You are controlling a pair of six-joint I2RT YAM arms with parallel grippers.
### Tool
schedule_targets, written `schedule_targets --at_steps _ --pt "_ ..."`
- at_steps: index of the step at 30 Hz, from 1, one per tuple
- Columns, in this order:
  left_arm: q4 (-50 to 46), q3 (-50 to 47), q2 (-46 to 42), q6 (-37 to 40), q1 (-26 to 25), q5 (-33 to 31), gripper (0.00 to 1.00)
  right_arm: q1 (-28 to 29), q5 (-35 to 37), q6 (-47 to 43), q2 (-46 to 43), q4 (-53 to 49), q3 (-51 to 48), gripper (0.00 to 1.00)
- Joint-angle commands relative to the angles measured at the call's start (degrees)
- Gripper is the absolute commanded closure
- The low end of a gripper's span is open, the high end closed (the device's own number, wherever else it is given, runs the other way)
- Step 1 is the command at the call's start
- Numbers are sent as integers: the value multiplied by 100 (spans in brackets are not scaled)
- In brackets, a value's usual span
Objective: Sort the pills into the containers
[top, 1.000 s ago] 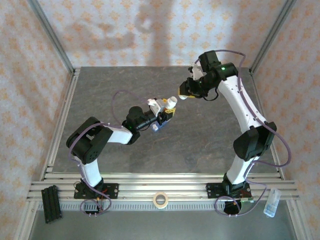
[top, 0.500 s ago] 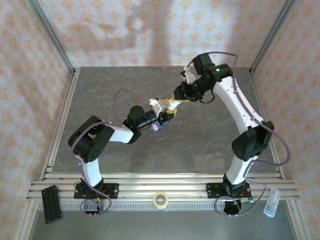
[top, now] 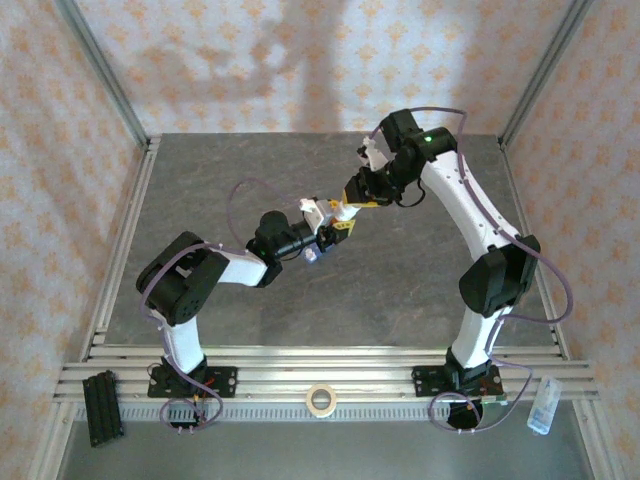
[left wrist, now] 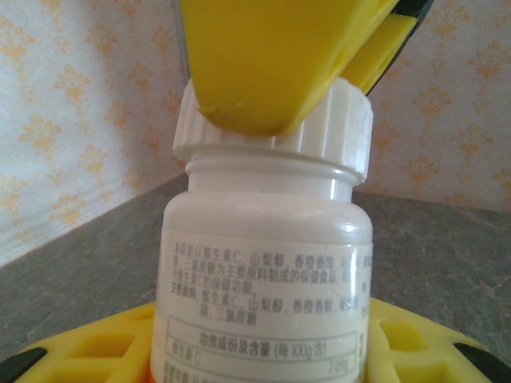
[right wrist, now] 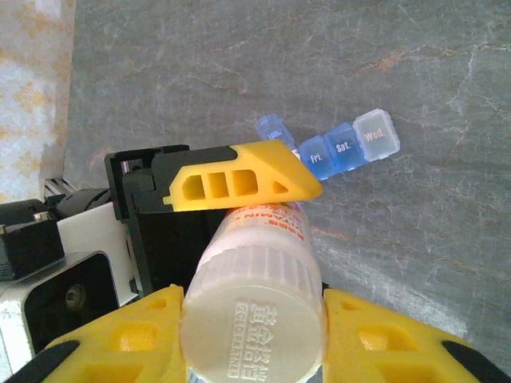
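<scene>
The white pill bottle [top: 341, 211] is held in the air above mid-table between both arms. My left gripper [top: 326, 226] is shut on its body; in the left wrist view the bottle [left wrist: 267, 263] sits between my yellow fingers [left wrist: 88, 351]. My right gripper [top: 357, 197] closes on the ribbed white cap [right wrist: 254, 315], with a yellow finger [right wrist: 387, 339] pressed against each side. The containers [right wrist: 339, 148], a blue strip with one clear end, lie on the table below, and one lid stands open. From the top view the containers [top: 312, 256] peek out under the left wrist.
The grey table [top: 250, 170] is framed by aluminium rails and patterned walls. A roll of tape [top: 320, 400], a black block [top: 102, 407] and a small clear bottle [top: 541, 405] rest on the near ledge by the arm bases.
My right gripper has moved left and down onto the bottle's cap, from a spot apart from it. The left arm with the bottle has stayed in place.
</scene>
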Motion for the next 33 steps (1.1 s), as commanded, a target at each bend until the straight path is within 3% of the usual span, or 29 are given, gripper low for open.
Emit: schedule_targets --at_steps 1,7,20,33 --pt "80 128 -197 222 22 281 100 7 141 -291 157 -373 248 63" --pt "-153 207 -281 187 22 534 100 7 189 -597 344 -802 468 62" --pt "84 311 -229 -82 -66 405 100 17 -421 772 80 764 -943 59" --pt "101 277 -121 -47 -65 291 100 20 -38 1002 -27 798 -863 51"
